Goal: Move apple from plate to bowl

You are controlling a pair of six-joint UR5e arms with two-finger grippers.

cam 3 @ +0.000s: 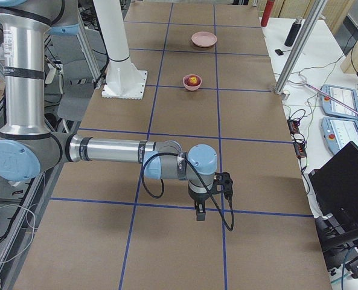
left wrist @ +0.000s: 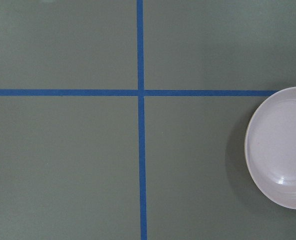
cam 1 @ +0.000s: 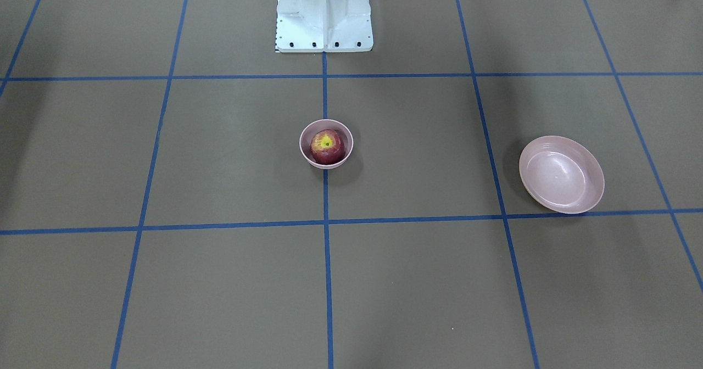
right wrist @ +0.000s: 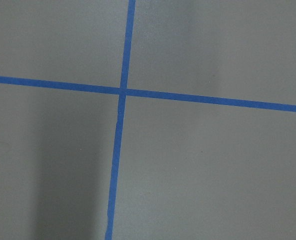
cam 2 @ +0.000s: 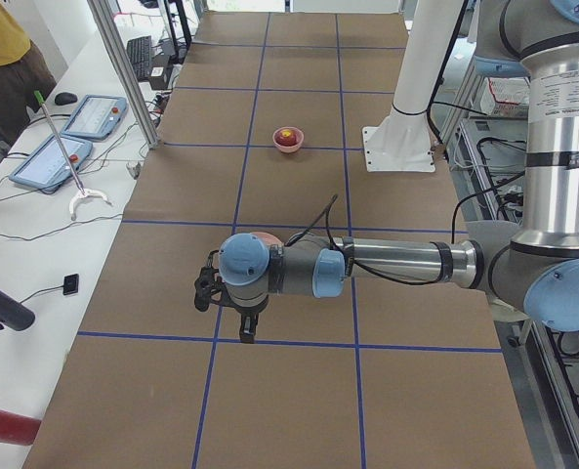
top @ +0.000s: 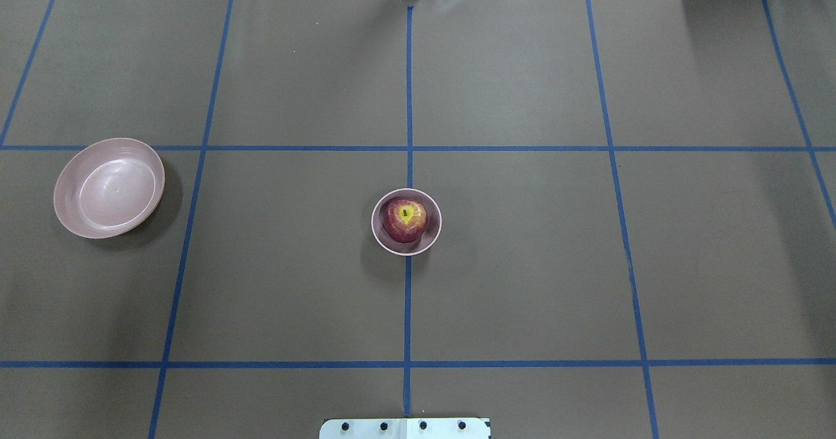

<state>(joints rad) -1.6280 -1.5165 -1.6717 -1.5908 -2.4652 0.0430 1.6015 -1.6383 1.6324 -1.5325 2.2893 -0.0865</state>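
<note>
Transfer is judged complete: the apple [cam 1: 327, 146] is seated in the bowl [cam 1: 328, 165] at the centre of the front-facing frame, stem dimple up, on the middle tape line; the plate [cam 1: 561, 174] is seen bare at the right of that frame, well apart from the bowl. The left gripper [cam 2: 247, 338] is shown only low in the centre of the left side view, pointed down near the plate; the right gripper [cam 3: 199, 217] is shown only low in the centre of the right side view, well apart from the bowl; whether either pair of fingers is open or closed cannot be told. No further grasp is thought to be called for; at most, the arms are to be kept clear so that the bowl is not knocked.

The table [cam 1: 219, 286] is covered in brown paper, squared off with blue tape [cam 1: 328, 281]; the white base [cam 1: 324, 17] is bolted at the top centre. Tablets [cam 2: 50, 161] and a person [cam 2: 1, 44] in yellow are seen at the left side view's upper left; a laptop [cam 3: 348, 187] is seen at the right side view's right edge.
</note>
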